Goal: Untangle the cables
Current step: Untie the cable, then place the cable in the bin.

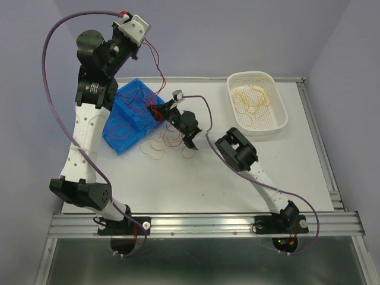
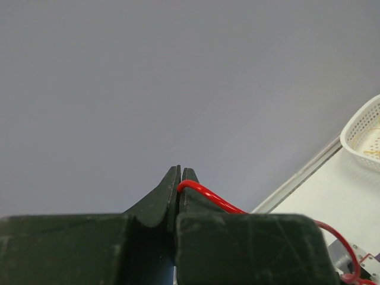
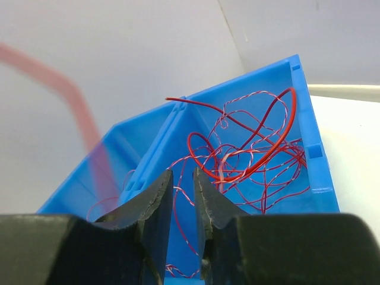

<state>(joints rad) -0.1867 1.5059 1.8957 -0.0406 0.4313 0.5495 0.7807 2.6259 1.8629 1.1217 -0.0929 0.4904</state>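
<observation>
Progress looks partial: some yellow-orange strands (image 1: 252, 100) already lie in the white basket (image 1: 281, 120) at the far right of the tabletop (image 1: 237, 184), while the bulk of the cables (image 3: 249, 154) sits as a red knot inside the blue bin (image 3: 309, 127), and a few loose loops (image 1: 159, 146) spill onto the tabletop just beside the bin's near corner; by my reading, most of the separating is left to do; the left end effector (image 2: 180, 173) is pinched tight on one red strand (image 2: 205, 191) and held high above the far-left corner; in the top view that strand hangs down from it toward the bin, so one wire appears to be drawn out of the clump; the right end effector (image 3: 183, 181) hovers at the bin's rim with its jaws only narrowly apart and a hair-thin twisted strand running through the gap; I cannot tell whether it touches either finger, and nothing looks clamped; as for room, the left arm is close to the grey walls at the back, so little reach seems left for pulling further that way; the bare stretch of tabletop between bin and basket, and the wide near half, offer space to lay a strand out; the raised metal rail (image 1: 322, 148) along the right side and the basket's wall are the edges to mind, and the mauve cable (image 1: 44, 59) arcing off the left arm could snag a lifted wire
</observation>
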